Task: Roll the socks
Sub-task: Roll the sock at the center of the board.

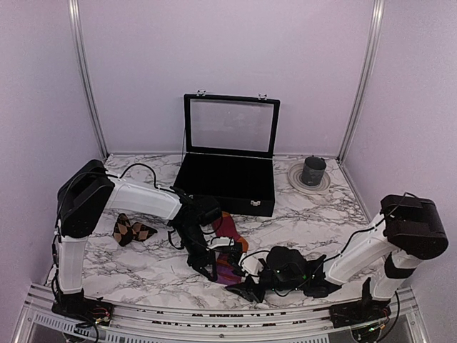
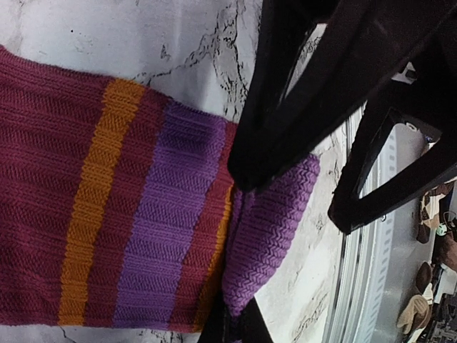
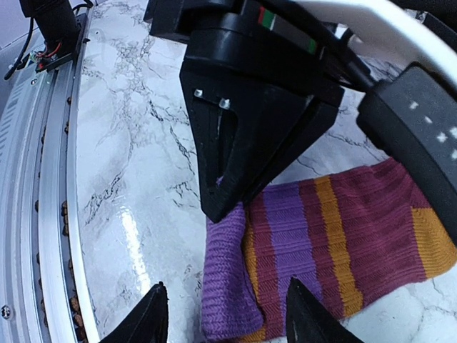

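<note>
Finding the magenta-red sock (image 1: 227, 229) stretched out near the middle of the front edge of the bench (image 1: 143, 271), with both claws crowding its purple cuff. Finding the argyle sock (image 1: 131, 230) crumpled towards the left edge, well apart, beneath the left arm.

Showing from above only two dark claws close together, the left claw (image 1: 207, 268) just left of the right claw (image 1: 246, 286), both too small there to read.

Getting the detail from the wrist views instead. Pinching between the left fingertips the edge of the cuff, folded back over the striped part. Spreading the right claw wide, low over the bench, tips astride the cuff end, gripping nothing.

Standing by the back edge: an open black case (image 1: 228, 179) and a plate (image 1: 293, 177) carrying a grey cup (image 1: 313, 170).
</note>
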